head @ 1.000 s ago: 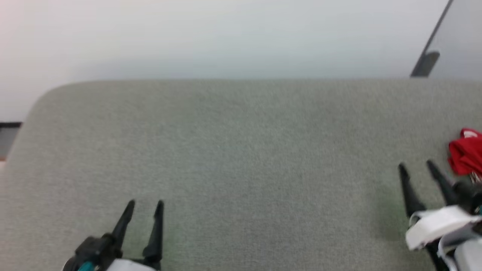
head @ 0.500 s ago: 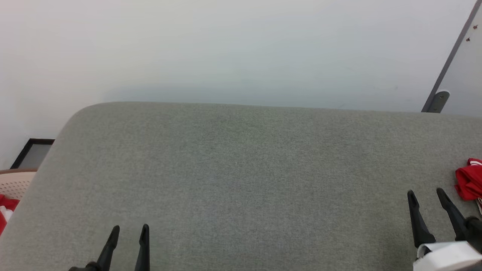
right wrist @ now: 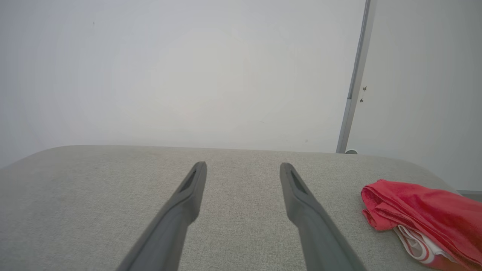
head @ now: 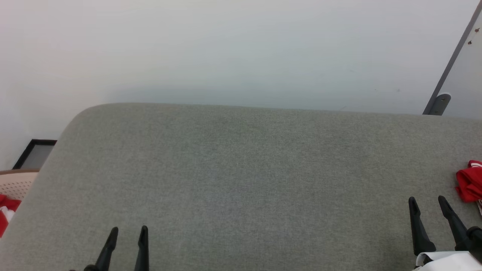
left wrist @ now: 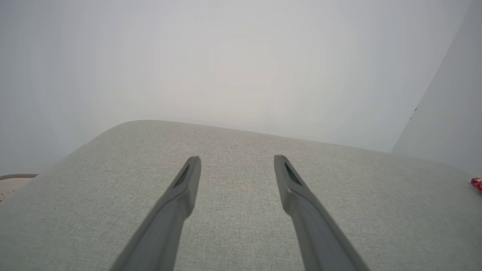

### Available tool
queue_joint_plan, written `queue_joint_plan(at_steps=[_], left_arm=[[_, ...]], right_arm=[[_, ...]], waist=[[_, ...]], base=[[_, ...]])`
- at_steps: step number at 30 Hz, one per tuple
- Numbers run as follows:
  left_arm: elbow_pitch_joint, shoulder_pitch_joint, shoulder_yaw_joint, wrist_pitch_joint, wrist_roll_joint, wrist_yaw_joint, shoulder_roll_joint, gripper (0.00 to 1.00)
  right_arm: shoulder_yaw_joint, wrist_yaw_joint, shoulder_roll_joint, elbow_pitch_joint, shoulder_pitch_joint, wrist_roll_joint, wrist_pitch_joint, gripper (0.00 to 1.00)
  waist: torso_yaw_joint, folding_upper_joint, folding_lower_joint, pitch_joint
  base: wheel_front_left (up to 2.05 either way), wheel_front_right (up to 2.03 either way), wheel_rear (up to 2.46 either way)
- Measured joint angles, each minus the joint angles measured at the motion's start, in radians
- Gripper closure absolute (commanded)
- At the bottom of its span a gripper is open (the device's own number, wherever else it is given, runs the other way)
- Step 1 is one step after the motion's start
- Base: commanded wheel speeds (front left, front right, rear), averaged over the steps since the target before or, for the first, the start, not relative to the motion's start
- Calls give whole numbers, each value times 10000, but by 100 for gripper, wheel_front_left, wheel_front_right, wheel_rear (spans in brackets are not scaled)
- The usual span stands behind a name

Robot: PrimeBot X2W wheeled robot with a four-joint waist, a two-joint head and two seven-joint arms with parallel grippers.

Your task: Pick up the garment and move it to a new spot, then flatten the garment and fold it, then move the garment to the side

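- Head view: a broad grey fabric-covered surface [head: 241,169] in front of a plain pale wall, bare across its middle.
- The garment [head: 469,180], a bright red top, lies in a compact bundle at the far right edge of the surface and is cut off by the frame.
- The left gripper [head: 128,229] sits at the near left with its fingers apart, holding nothing.
- The right gripper [head: 426,198] sits at the near right, also spread and empty. It is near the garment but not touching it.
- Both grippers point away over the bare cloth. This looks like a resting pose that keeps the working area free.
- The bundle sits off to one side, so the garment may already be set aside, or it may be waiting to be picked up. I cannot tell which.
- At the left edge, beside the surface, is part of a beige perforated basket [head: 17,184] with a smaller red-and-white cloth [head: 5,210] in it.
- Right wrist view: off to the right of the parted fingers of the right gripper [right wrist: 243,165], the garment [right wrist: 421,218] shows in detail the head view lacks: soft red layers, with white, red-striped trim peeking out underneath.
- Left wrist view: the left gripper [left wrist: 237,160] hovers over bare cloth, and the garment [left wrist: 476,184] is a tiny red fleck at the right edge.
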Motion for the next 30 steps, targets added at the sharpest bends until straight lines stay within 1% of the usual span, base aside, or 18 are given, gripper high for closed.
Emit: queue_joint_plan(at_steps=[16, 17, 22, 30], left_arm=[[-40, 0, -100, 0, -58, 0, -23, 0], [33, 4, -109, 0, -65, 0, -33, 100], [495, 146, -188, 35, -128, 0, -165, 100], [690, -3, -171, 403, -1557, 2, -205, 100]], right_arm=[[121, 0, 98, -100, 27, 48, 75, 0], [127, 0, 127, -31, 32, 48, 73, 100], [140, 0, 316, 435, 300, 105, 104, 100], [56, 0, 454, 497, 317, 1482, 523, 100]], waist=[[-56, 0, 0, -12], [-57, 0, 0, -12], [-61, 0, 0, -8], [-105, 0, 1, 37]], base=[[0, 0, 0], [0, 0, 0], [0, 0, 0], [0, 0, 0]])
